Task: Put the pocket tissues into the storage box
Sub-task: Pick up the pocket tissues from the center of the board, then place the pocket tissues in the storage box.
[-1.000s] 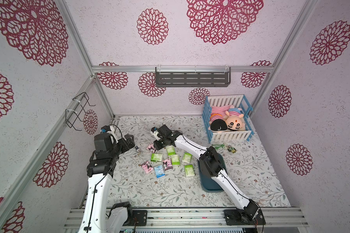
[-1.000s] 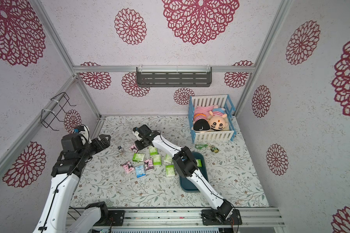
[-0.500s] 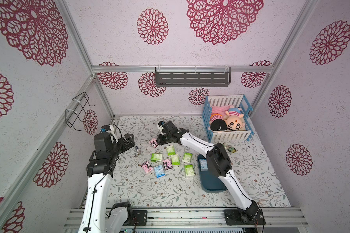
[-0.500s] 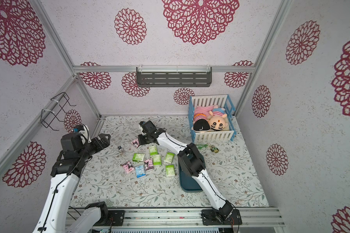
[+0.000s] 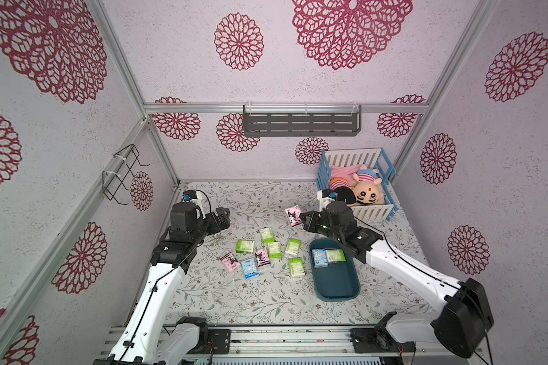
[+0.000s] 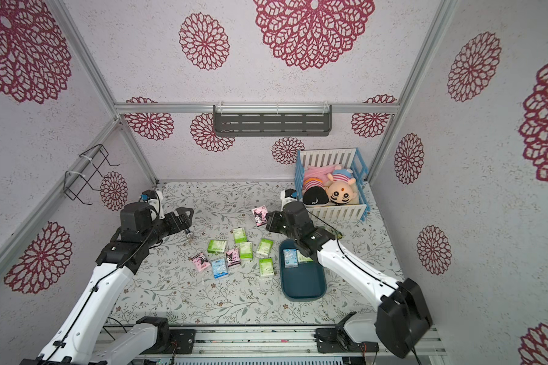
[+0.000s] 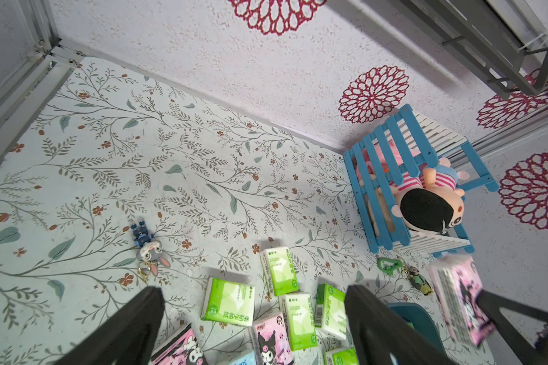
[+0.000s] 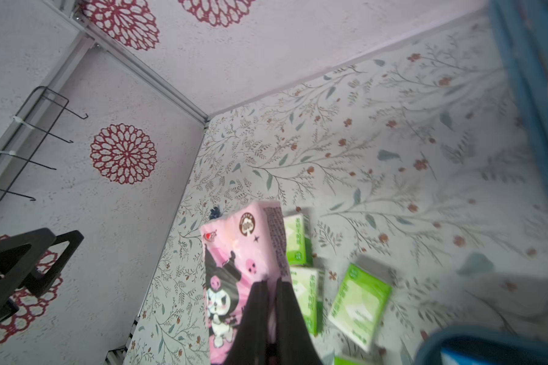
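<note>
Two arms over a floral worktop (image 5: 250, 300). At left, the left hand (image 5: 223, 217) hovers as before, fingers spread. Eight loose pocket tissues (image 5: 274, 250) lie mid-worktop: five green, two pink, one blue. The pink pack (image 5: 293, 215) is held aloft, pinched by the right hand (image 5: 302, 218), which has swung rightward since a second ago. Rightmost, the storage box (image 5: 336, 286) holds a blue pack (image 5: 318, 257) and a green pack (image 5: 335, 255). Legible: a "100%" badge (image 8: 247, 226) on the pink pack.

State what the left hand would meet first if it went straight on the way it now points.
Probably bare floral table cover, just beyond the green packs; the left hand tilts downward, though depth is unclear.
</note>
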You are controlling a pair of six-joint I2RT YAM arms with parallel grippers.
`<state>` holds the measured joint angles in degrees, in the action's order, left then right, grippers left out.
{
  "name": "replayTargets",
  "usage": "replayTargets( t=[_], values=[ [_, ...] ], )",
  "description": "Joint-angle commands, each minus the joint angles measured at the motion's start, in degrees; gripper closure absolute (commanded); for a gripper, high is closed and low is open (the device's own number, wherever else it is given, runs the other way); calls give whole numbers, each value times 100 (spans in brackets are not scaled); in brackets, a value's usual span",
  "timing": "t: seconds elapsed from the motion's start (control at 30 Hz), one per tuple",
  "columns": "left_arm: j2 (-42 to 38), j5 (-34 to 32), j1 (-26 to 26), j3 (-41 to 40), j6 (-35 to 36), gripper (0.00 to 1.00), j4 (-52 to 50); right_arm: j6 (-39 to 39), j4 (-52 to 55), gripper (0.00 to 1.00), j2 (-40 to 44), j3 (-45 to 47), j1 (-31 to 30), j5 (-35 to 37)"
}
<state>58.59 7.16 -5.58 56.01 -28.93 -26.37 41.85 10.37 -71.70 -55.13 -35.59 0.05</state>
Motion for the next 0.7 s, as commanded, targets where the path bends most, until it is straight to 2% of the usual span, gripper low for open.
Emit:
replayTargets(
  t=[0.0,0.13,0.23,0.4,0.53,0.67],
  values=[
    [75,-55,-156,61,-119,3,437,1075,818,100,1021,816,-53,862],
    [278,-70,-336,91,-116,3,568,2014,1219,100,2248,1857,-101,1162],
    [427,-83,-399,154,-67,3,555,2460,1670,100,2692,2198,-199,1435],
    [473,-92,-435,90,-71,3,647,2800,2033,100,2795,2466,-229,1633],
    [486,-146,-434,94,-13,3,619,3131,1882,100,2754,2735,-229,1641],
    [474,-234,-437,125,83,3,551,2855,1513,100,2505,2835,-261,1452]
  ],
)
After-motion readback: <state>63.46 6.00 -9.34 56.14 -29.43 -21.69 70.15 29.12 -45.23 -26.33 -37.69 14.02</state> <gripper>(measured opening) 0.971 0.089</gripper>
